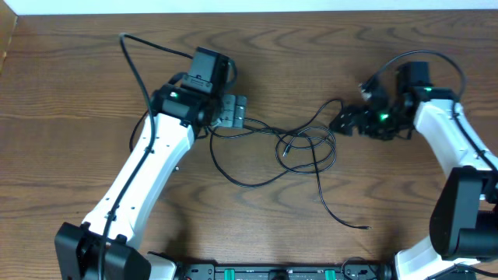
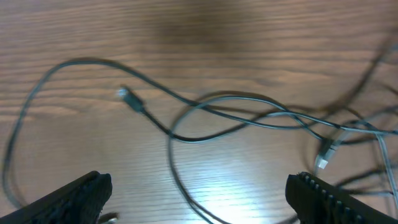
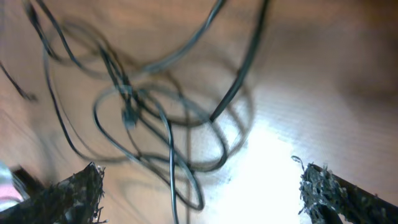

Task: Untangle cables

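Thin dark cables lie tangled in loops on the wooden table between my two arms. One loose end trails toward the front. I cannot make out a white cable; all strands look dark. My left gripper is open at the left edge of the tangle. In the left wrist view a cable strand passes between the open fingers, and small plug ends show. My right gripper is open at the right edge of the tangle. The right wrist view shows blurred loops ahead of the open fingers.
The wooden table stretches out around the tangle. Thicker black wires run along the left arm. A dark equipment strip sits at the front edge.
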Robot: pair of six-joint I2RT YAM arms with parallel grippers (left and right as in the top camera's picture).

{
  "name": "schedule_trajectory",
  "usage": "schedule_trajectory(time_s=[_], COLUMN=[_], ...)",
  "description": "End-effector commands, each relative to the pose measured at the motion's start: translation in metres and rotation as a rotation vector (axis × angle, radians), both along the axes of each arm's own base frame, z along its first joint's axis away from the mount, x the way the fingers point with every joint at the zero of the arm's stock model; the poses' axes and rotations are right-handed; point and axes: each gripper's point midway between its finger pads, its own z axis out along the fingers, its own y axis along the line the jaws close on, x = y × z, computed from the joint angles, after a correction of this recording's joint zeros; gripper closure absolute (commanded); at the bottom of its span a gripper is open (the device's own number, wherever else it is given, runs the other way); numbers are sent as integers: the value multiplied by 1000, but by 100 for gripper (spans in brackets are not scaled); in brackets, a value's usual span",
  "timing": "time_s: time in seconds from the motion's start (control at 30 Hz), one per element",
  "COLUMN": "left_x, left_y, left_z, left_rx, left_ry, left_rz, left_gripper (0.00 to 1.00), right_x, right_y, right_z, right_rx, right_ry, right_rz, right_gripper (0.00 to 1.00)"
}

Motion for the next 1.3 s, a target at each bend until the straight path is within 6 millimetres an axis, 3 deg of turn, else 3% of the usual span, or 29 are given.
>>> schedule_trajectory(time_s=[0.0, 0.23, 0.47, 0.67, 0.9, 1.1, 1.27], left_x=[7, 6, 5, 5, 5, 5, 5], left_y=[21, 30, 30, 30, 30, 30, 30], left_z=[-1, -4, -5, -5, -5, -5, -5], left_rx=[31, 37, 39, 39, 38, 38, 38], left_ry=[-7, 7, 14, 15, 13, 13, 13], left_rz=[71, 91, 91, 91, 91, 91, 91], left_gripper=[6, 5, 5, 4, 1, 1, 1], right_x=[-19, -42, -59, -79, -86, -94, -88], right_y=[12, 45, 70, 87, 88, 110, 107], right_z=[-4, -7, -16, -35, -42, -24, -15], right_rx=[-81, -84, -87, -89, -90, 72, 46], right_ry=[5, 45, 49, 49, 73, 68, 30], right_rz=[109, 222, 309, 376, 367, 409, 385], right_gripper=[1, 8, 26, 29, 31, 23, 20])
